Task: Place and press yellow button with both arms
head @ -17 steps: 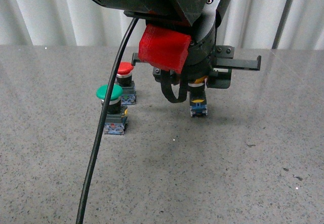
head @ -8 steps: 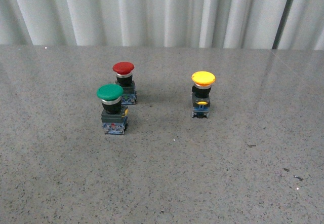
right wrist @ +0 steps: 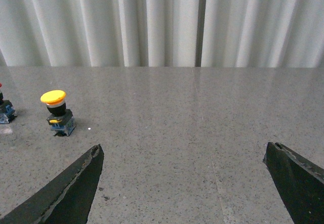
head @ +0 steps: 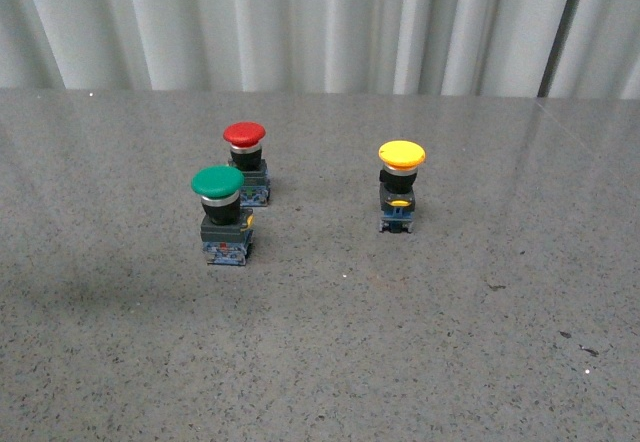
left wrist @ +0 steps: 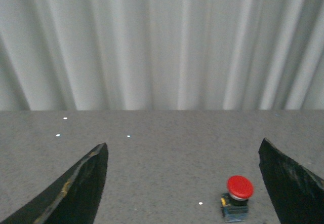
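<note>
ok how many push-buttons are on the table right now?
3. The red button is at the back left, the green button just in front of it, and the yellow button apart to the right. The front view shows nothing that could hide another.

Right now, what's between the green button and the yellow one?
Nothing: in the front view only bare table lies between the green button and the yellow button.

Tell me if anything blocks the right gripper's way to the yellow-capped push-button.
Nothing visible does. In the right wrist view, only bare speckled grey table lies between the open right gripper and the yellow mushroom-capped push-button. The red-capped push-button and green-capped push-button stand apart to its left.
</note>
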`<state>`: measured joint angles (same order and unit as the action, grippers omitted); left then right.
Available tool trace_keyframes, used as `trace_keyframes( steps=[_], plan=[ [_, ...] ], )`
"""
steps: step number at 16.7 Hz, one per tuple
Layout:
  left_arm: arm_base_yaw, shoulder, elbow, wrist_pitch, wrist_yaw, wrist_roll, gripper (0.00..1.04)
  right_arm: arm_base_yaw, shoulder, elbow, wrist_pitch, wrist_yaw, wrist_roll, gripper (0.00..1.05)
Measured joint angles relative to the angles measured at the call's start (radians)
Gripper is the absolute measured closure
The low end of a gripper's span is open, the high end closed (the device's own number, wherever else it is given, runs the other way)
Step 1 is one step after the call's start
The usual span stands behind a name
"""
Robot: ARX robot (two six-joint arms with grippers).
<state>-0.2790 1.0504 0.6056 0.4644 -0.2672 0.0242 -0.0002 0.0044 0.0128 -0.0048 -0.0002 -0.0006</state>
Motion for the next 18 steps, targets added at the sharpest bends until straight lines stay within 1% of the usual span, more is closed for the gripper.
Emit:
trace_keyframes(
  steps=[1, 3, 4, 7, 10, 14, 15, 16, 17, 18],
  plan=[
    [0.019, -0.021, -0.044, 0.046, 0.013, -0.002, 0.22, 0.0, 0.0, 0.0, 0.0, 0.0, 0.0, 0.07],
    [0.1, -0.095, -0.219, 0.166, 0.068, -0.014, 0.37, 0.0, 0.0, 0.0, 0.0, 0.0, 0.0, 0.07],
    [0.119, -0.117, -0.287, 0.179, 0.082, -0.017, 0.44, 0.0, 0.0, 0.0, 0.0, 0.0, 0.0, 0.07],
    [0.135, -0.149, -0.378, 0.171, 0.119, -0.018, 0.6, 0.0, 0.0, 0.0, 0.0, 0.0, 0.0, 0.07],
    [0.154, -0.2, -0.41, 0.169, 0.143, -0.018, 0.76, 0.0, 0.0, 0.0, 0.0, 0.0, 0.0, 0.07],
    [0.183, -0.287, -0.452, 0.156, 0.164, -0.018, 1.02, 0.0, 0.0, 0.0, 0.0, 0.0, 0.0, 0.07],
    [0.189, -0.304, -0.467, 0.142, 0.172, -0.02, 1.03, 0.0, 0.0, 0.0, 0.0, 0.0, 0.0, 0.07],
    [0.268, -0.355, -0.504, 0.106, 0.258, -0.021, 1.03, 0.0, 0.0, 0.0, 0.0, 0.0, 0.0, 0.07],
    [0.282, -0.422, -0.52, 0.079, 0.263, -0.023, 1.03, 0.0, 0.0, 0.0, 0.0, 0.0, 0.0, 0.07],
    [0.277, -0.48, -0.544, 0.035, 0.267, -0.023, 1.03, 0.0, 0.0, 0.0, 0.0, 0.0, 0.0, 0.07]
  ],
)
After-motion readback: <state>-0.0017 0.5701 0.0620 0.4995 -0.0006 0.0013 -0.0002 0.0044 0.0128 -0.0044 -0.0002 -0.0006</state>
